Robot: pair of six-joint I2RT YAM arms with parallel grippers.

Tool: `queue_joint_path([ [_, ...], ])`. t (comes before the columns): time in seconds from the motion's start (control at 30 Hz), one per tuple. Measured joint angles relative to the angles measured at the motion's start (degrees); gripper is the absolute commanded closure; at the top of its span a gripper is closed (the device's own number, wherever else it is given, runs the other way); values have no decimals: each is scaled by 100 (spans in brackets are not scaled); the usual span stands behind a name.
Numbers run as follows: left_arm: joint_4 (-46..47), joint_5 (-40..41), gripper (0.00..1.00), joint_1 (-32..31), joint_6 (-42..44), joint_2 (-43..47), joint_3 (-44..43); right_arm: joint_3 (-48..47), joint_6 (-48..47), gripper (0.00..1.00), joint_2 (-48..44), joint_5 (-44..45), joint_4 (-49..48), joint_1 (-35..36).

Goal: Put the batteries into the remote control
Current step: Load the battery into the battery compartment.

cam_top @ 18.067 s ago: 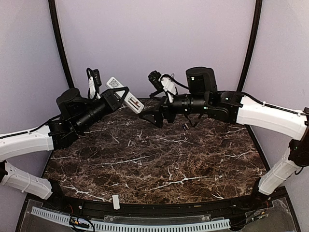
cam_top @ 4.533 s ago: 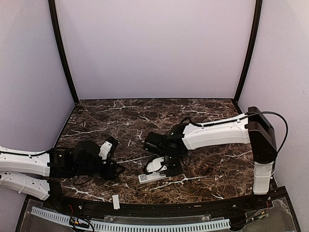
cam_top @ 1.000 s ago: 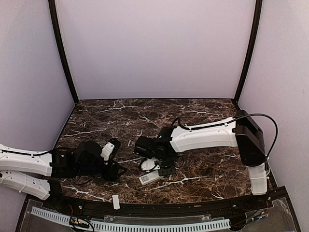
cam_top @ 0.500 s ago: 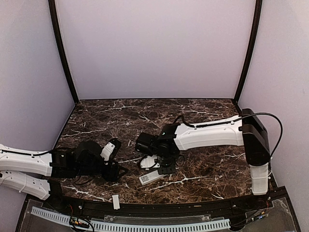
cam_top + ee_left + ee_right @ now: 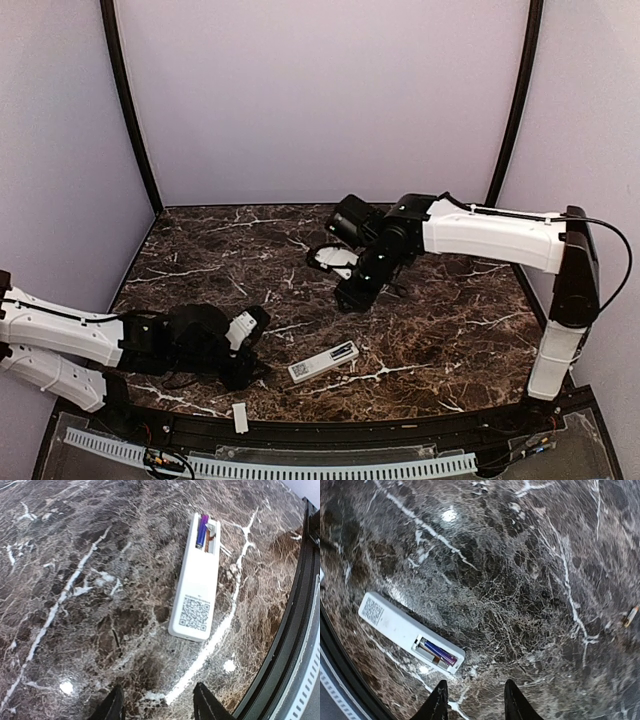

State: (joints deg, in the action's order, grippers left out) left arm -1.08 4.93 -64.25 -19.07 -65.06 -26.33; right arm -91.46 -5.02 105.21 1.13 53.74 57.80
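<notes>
Left gripper point(image 5: 159, 707) sits low over the marble table point(image 5: 450, 340), fingers spread with nothing between them, a bit left of the remote control point(image 5: 324, 361). The remote lies flat near the front edge, back side up with its QR sticker point(image 5: 193, 614) showing, compartment uncovered and 1 purple battery point(image 5: 202, 531) sitting in it. Right gripper point(image 5: 476, 700) hangs higher up and farther back, partly open and empty.

Left arm point(image 5: 70, 335) low at 8 o'clock, left gripper point(image 5: 157, 707) parted; right arm point(image 5: 490, 228) raised at 2 o'clock, right gripper point(image 5: 474, 700) parted.
</notes>
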Motion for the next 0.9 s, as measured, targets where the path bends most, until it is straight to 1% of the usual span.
queue_joint_path([
  [0.1, -33, -4, 55, -219, 96, -380, -153, 334, 778, 68, -22, -352, -223, -271],
  [0.17, -35, -2, 57, -319, 166, -595, -225, 651, 1220, 69, -2, -579, -289, -308],
  [0.37, -46, 2, 60, -387, 380, -1178, -483, 994, 2022, 72, 68, -1027, -422, -315],
  [0.63, -24, 46, 63, -387, 437, -1298, -503, 1250, 2389, 73, 122, -1338, -691, -385],
  [0.73, -24, 72, 64, -387, 474, -1440, -533, 1298, 2450, 77, 223, -1381, -743, -426],
  [0.9, -26, 96, 64, -387, 501, -1705, -579, 1364, 2529, 79, 334, -1471, -848, -501],
])
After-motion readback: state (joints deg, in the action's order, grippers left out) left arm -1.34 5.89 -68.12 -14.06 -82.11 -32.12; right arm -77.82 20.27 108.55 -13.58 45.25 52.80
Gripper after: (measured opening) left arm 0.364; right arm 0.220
